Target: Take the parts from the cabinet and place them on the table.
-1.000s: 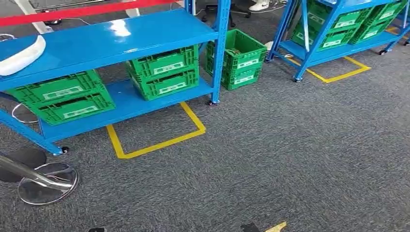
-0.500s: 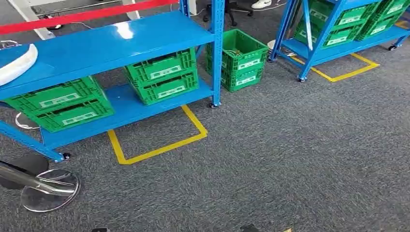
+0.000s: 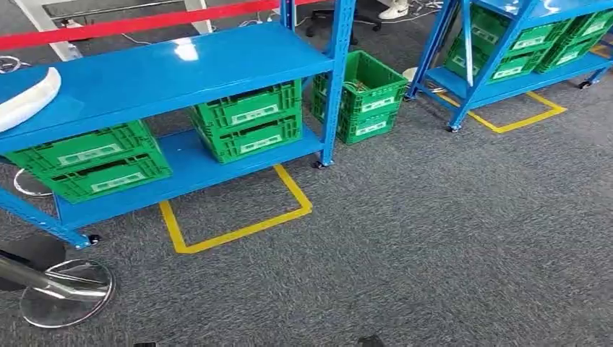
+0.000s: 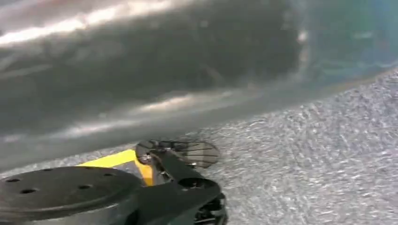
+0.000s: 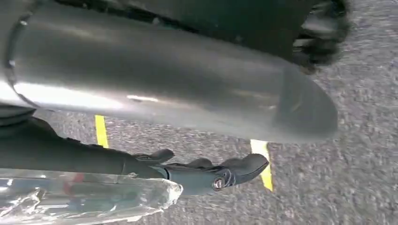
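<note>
Hanging low beside the robot's body, the right hand (image 5: pixel 206 173) reaches out over grey carpet (image 5: pixel 356 140) in the right wrist view. Its dark fingers (image 5: pixel 248 165) lie nearly straight and the grey thumb sits just under them. A clear bag (image 5: pixel 89 199), the task's part, lies tight against the thumb side of this hand and clear of the floor, so the hand is grasping it. What the crinkled plastic contains is too blurred to name, and the picture's edge cuts the bag off.

The left hand (image 4: pixel 187 197) is a dark shape low in the left wrist view, partly cut off. I cannot tell whether it is clenched or released. A big blurred grey mass covers the space above it.

From the head view, the blue cabinet (image 3: pixel 181 65) stands ahead on the left with green crates (image 3: pixel 249 119) on its lower shelf. A white object (image 3: pixel 25 97) lies on its top shelf, cut by the edge.
</note>
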Controlling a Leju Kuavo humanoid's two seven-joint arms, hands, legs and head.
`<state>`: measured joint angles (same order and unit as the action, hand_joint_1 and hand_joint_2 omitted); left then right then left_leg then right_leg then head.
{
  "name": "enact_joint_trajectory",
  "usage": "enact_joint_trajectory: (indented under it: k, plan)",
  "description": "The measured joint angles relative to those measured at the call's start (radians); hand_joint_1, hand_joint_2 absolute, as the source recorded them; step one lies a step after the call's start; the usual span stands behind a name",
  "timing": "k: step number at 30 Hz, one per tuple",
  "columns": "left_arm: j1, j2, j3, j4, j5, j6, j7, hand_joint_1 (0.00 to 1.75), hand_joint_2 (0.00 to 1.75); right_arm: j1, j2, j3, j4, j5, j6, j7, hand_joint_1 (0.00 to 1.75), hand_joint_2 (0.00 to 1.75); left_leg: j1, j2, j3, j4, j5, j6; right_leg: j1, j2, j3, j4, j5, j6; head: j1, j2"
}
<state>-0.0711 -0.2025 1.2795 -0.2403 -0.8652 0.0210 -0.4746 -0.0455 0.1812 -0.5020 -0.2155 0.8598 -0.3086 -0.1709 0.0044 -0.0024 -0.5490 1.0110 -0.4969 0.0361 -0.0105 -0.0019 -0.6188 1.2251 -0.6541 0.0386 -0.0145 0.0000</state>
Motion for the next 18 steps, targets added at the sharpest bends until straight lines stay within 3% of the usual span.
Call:
enact_joint_trajectory:
  k: [1,2,3,4,6,8,11,12,13,14,16,17,18]
  plan:
    - [0.000,-0.001,0.000,0.000,0.000,-0.001,0.000,0.00,0.00,0.002,0.000,-0.001,0.000,0.000,0.000,0.000,0.00,0.00,-0.001,0.000,0.007,0.000,-0.008,0.001,0.000,0.000,-0.054,0.076,-0.021,0.001,0.001,0.000]
    - [0.001,-0.001,0.000,0.000,0.000,-0.002,0.000,0.00,0.00,0.004,0.000,-0.002,0.000,0.002,0.000,0.002,0.00,0.00,-0.002,-0.001,0.016,0.000,-0.015,0.002,0.000,0.000,-0.088,0.112,-0.014,0.002,0.001,0.000]
    - [0.003,-0.001,0.000,0.000,-0.001,-0.003,0.000,0.00,0.00,0.006,0.000,-0.003,0.000,0.003,0.000,0.003,0.00,0.00,-0.003,-0.002,0.028,0.000,-0.024,0.001,0.000,0.000,-0.098,0.100,0.019,0.001,0.001,0.000]
    - [0.004,-0.001,0.000,0.000,-0.002,-0.003,0.000,0.00,0.00,0.008,0.000,-0.003,0.000,0.006,0.000,0.003,0.00,0.00,-0.003,-0.004,0.042,0.000,-0.034,0.001,0.000,0.000,-0.088,0.050,0.071,-0.001,0.001,0.000]
    - [0.003,-0.003,0.000,0.000,-0.004,-0.003,0.000,0.00,0.00,0.009,0.000,-0.005,0.000,0.011,0.000,0.005,0.00,0.00,-0.003,-0.007,0.075,0.000,-0.058,-0.006,0.001,0.000,-0.027,-0.132,0.202,-0.009,0.001,0.000]
    - [0.000,-0.003,0.000,0.000,-0.005,-0.003,0.001,0.00,0.00,0.008,0.000,-0.010,0.000,0.013,0.000,0.007,0.00,0.00,-0.010,-0.010,0.081,0.006,-0.075,-0.019,0.005,0.000,0.009,-0.179,0.181,-0.018,0.003,0.000]
    - [-0.002,-0.004,0.000,0.000,-0.005,-0.003,0.002,0.00,0.00,0.009,0.000,-0.014,0.000,0.015,-0.002,0.008,0.00,0.00,-0.007,-0.007,0.089,-0.011,-0.080,-0.031,0.009,0.004,0.008,-0.178,0.170,-0.035,-0.001,0.000]
    - [-0.003,-0.003,0.000,-0.001,-0.005,-0.003,0.002,0.00,0.00,0.008,0.000,-0.015,0.000,0.016,-0.001,0.008,0.00,0.00,-0.006,-0.007,0.093,-0.008,-0.090,-0.038,0.000,0.003,0.019,-0.189,0.169,-0.039,-0.004,0.000]
    - [-0.005,-0.003,0.000,-0.002,-0.005,-0.003,0.002,0.00,0.00,0.009,0.000,-0.016,0.000,0.016,-0.001,0.008,0.00,0.00,-0.005,-0.005,0.082,0.023,-0.102,-0.045,0.000,0.001,0.029,-0.196,0.165,-0.045,-0.006,0.000]
    - [-0.006,-0.003,0.000,-0.002,-0.005,-0.003,0.002,0.00,0.00,0.009,0.001,-0.017,0.000,0.016,-0.001,0.008,0.00,0.00,-0.004,-0.005,0.048,0.085,-0.129,-0.049,0.000,0.000,0.037,-0.202,0.163,-0.049,-0.010,0.000]
    - [-0.003,-0.003,0.000,-0.002,-0.005,-0.003,0.002,0.00,0.00,0.009,0.001,-0.018,0.000,0.016,-0.001,0.008,0.00,0.00,0.001,-0.005,-0.053,0.250,-0.185,-0.056,0.000,-0.001,0.048,-0.203,0.152,-0.053,-0.008,0.000]
    - [0.000,-0.003,0.000,-0.002,-0.005,-0.003,0.002,0.00,0.00,0.010,0.001,-0.019,0.000,0.016,-0.001,0.008,0.00,0.00,0.003,-0.005,-0.096,0.305,-0.186,-0.058,0.000,0.000,0.057,-0.203,0.145,-0.053,-0.009,0.000]
    - [0.002,-0.003,0.000,-0.002,-0.005,-0.003,0.002,0.00,0.00,0.011,0.001,-0.020,0.000,0.016,-0.001,0.008,0.00,0.00,0.005,-0.005,-0.116,0.309,-0.157,-0.060,0.000,0.002,0.068,-0.203,0.137,-0.052,-0.007,0.000]
